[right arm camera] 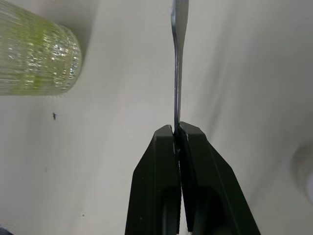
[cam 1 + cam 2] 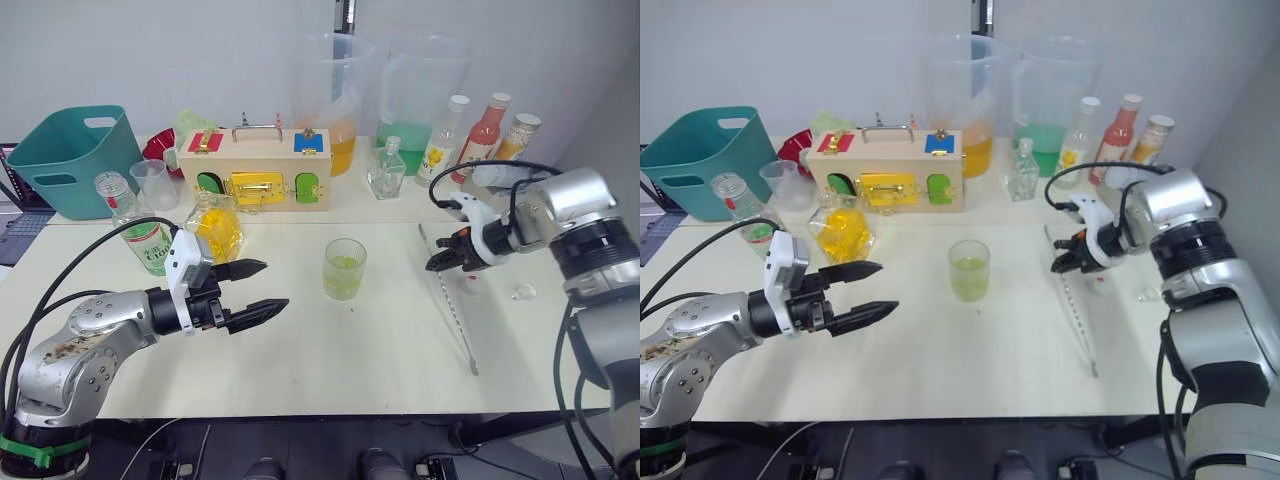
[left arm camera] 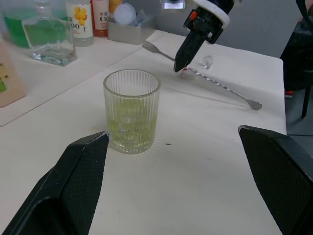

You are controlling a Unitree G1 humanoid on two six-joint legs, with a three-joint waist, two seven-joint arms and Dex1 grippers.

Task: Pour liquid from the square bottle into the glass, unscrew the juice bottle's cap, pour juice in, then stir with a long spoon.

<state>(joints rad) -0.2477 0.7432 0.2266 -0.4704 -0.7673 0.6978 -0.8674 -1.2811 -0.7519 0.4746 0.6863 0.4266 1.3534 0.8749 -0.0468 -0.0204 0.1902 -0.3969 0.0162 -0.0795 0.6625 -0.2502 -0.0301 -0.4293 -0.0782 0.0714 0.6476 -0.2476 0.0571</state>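
From the head camera, the glass [image 2: 345, 268] stands near the middle of the table [image 2: 300, 350], ribbed and holding a shallow pale green-yellow liquid [image 2: 344, 285]. The left gripper [image 2: 262, 291] hovers just left of it, its two black fingers spread wide and empty. Behind that arm the juice bottle [image 2: 135, 225] stands upright with its neck open, its lower part hidden by the arm and cable; beside it is a squat clear container with bright yellow contents. The right gripper [image 2: 437, 264] is low over the table to the right of the glass, its fingers pinched on the long spoon [image 2: 455, 312], which points towards the near edge. A small white cap [image 2: 472, 281] sits just beside the gripper, partly covered by it. In the left wrist view the glass [image 3: 131, 110] stands between the wide-apart fingers [image 3: 73, 181], and beyond it the right gripper [image 3: 179, 66] holds the spoon [image 3: 225, 88]. In the right wrist view the fingers [image 1: 164, 181] are closed together with the thin handle [image 1: 177, 58] emerging from between them, its far end cut off, and the glass [image 1: 36, 54] is only partly in frame.
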